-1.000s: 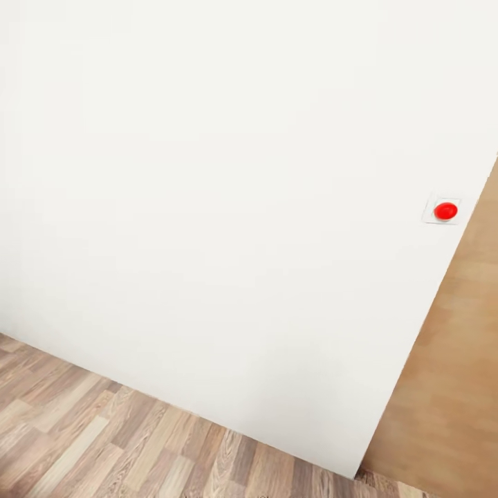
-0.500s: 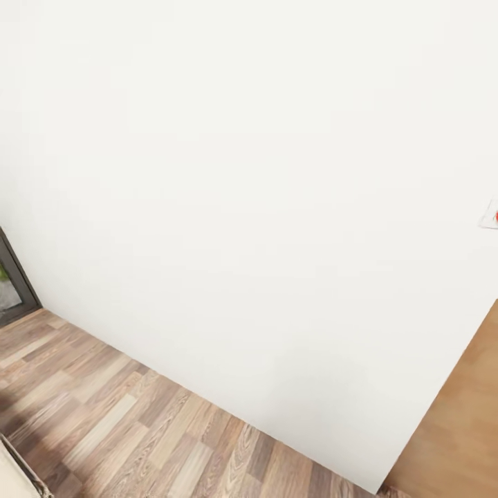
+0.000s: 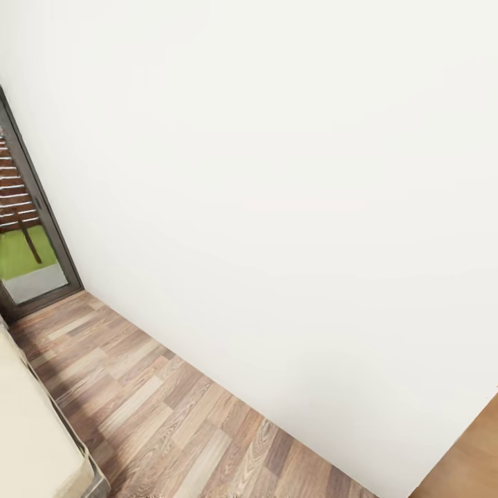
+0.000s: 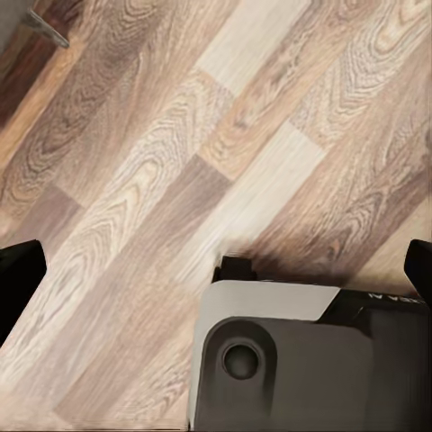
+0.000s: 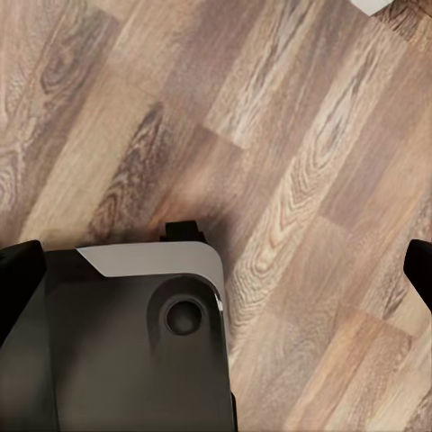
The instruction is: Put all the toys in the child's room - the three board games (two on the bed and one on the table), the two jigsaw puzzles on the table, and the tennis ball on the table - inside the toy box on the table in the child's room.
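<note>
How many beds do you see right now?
1. The bed pokes in at the head view's lower left corner, on the wood floor; most of it lies outside the picture.

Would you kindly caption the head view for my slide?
White wall meets wood-plank floor; bed corner and glass door at left.

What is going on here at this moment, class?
The robot is on the move and handling nothing. Its head camera looks at a white wall and a wood-plank floor, with a corner of the bed and a glass door at the left. The left claw and right claw hang open over the floor, with the robot's base below them.
</note>
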Available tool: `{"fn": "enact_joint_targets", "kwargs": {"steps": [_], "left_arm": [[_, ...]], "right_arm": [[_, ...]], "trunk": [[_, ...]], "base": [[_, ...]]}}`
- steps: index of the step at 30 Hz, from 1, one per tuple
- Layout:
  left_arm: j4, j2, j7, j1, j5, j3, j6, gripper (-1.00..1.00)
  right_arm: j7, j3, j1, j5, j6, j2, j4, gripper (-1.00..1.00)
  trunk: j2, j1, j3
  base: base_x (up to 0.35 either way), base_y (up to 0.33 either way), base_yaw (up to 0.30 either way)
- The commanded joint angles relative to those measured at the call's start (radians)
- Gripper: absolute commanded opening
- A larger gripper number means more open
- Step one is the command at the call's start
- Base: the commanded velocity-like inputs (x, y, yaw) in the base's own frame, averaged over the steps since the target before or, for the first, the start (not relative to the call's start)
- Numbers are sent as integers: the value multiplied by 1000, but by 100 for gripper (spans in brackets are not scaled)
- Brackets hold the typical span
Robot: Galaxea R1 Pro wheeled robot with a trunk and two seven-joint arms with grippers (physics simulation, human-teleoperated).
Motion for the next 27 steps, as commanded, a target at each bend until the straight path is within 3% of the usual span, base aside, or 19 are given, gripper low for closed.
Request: {"fn": "enact_joint_targets", "kwargs": {"steps": [1,11,27], "left_arm": [[1,-7,1,-1,0,7,-1,100],[1,-26,2,-1,0,7,13,100],[1,-23,-1,-1,5,11,13,100]], "right_arm": [[-3,-1,-1,-1,-1,1,0,100],[-3,-1,-1,-2,-2,1,1,100],[-3,-1,-1,-1,-2,1,1,100]], "trunk": [[-2,0,-3],[61,-34,17],[61,-34,3]], "base": [[-54,0,268],[-12,0,268],[-54,0,268]]}}
